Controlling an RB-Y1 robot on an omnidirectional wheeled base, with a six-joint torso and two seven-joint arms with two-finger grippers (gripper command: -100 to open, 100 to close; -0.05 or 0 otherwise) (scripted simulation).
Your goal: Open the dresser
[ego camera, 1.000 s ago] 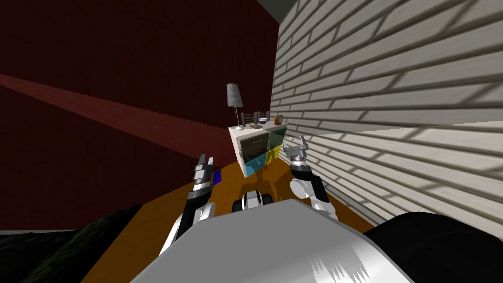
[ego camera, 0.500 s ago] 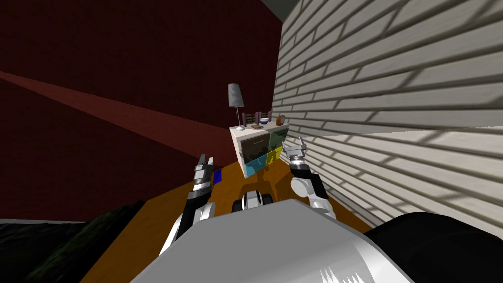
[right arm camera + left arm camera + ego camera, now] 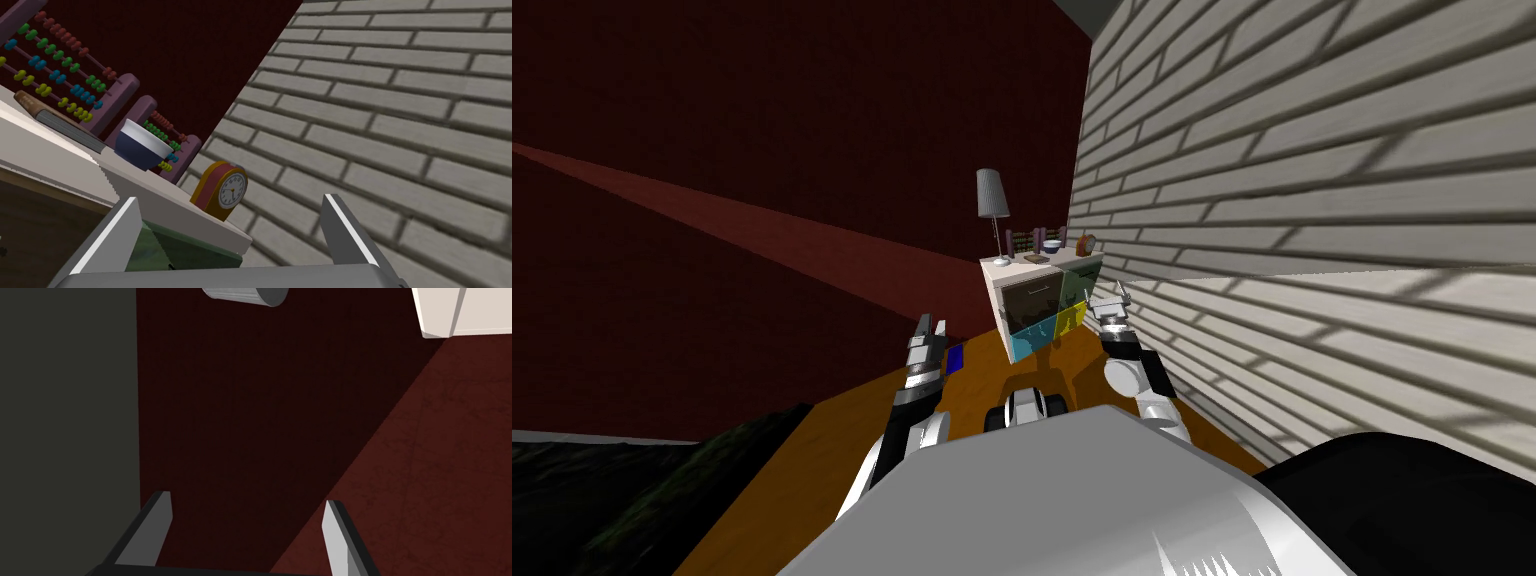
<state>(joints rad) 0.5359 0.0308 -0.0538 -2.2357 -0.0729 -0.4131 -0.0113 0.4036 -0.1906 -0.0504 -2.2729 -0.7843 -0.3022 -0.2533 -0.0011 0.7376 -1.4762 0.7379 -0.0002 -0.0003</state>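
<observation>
The white dresser (image 3: 1037,300) stood at the far end of the orange floor (image 3: 832,440), its right side against the pale brick wall (image 3: 1312,200). Its coloured fronts faced near and slightly right, and its long axis seemed to run left to right, though it showed small. On its top surface were a lamp (image 3: 991,195), a bowl (image 3: 142,145) and a clock (image 3: 222,190). The right claw (image 3: 1110,303) hovered near the green upper-right front, fingers wide apart and empty. The left claw (image 3: 932,322), equally spread and empty, was nearer and well left.

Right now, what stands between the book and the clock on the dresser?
A dark blue bowl with a white rim stands between the book and the clock on the dresser, seen in the right wrist view.
</observation>
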